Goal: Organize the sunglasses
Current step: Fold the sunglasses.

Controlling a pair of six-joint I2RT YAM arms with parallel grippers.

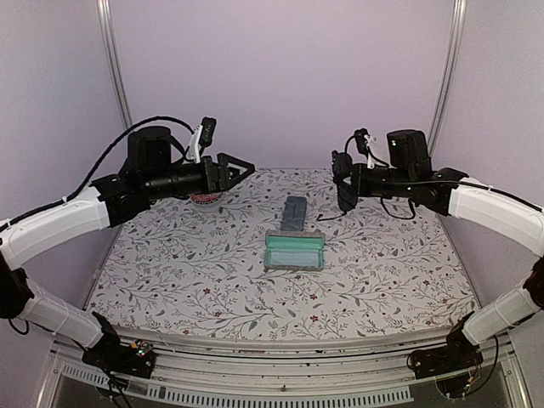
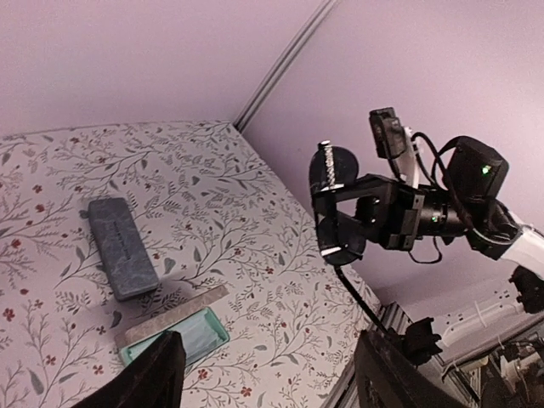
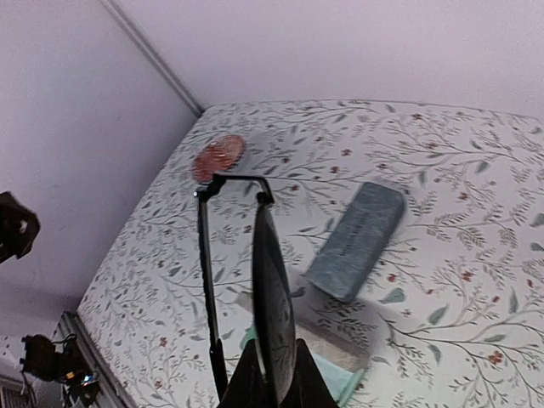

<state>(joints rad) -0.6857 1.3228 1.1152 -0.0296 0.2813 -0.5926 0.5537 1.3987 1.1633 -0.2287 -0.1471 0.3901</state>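
Note:
One pair of sunglasses [image 3: 274, 289] with a dark lens and thin black frame stands edge-on between the fingers of my right gripper [image 3: 274, 384], which is shut on it; one long arm [image 3: 206, 280] hangs beside the lens. In the top view this gripper [image 1: 343, 182] holds the sunglasses [image 1: 346, 202] in the air, behind the cases and to their right. My left gripper [image 1: 246, 166] hovers at the back left, open with nothing in it. From its wrist view, the left gripper [image 2: 276, 387] looks across at the held sunglasses [image 2: 340, 242].
A shut blue-grey case [image 1: 294, 212] lies mid-table. In front of it an open case [image 1: 294, 252] shows a teal lining with light blue cloth. A reddish round object [image 1: 206, 198] lies at the back left under the left arm. Purple walls enclose the table [image 1: 170, 272].

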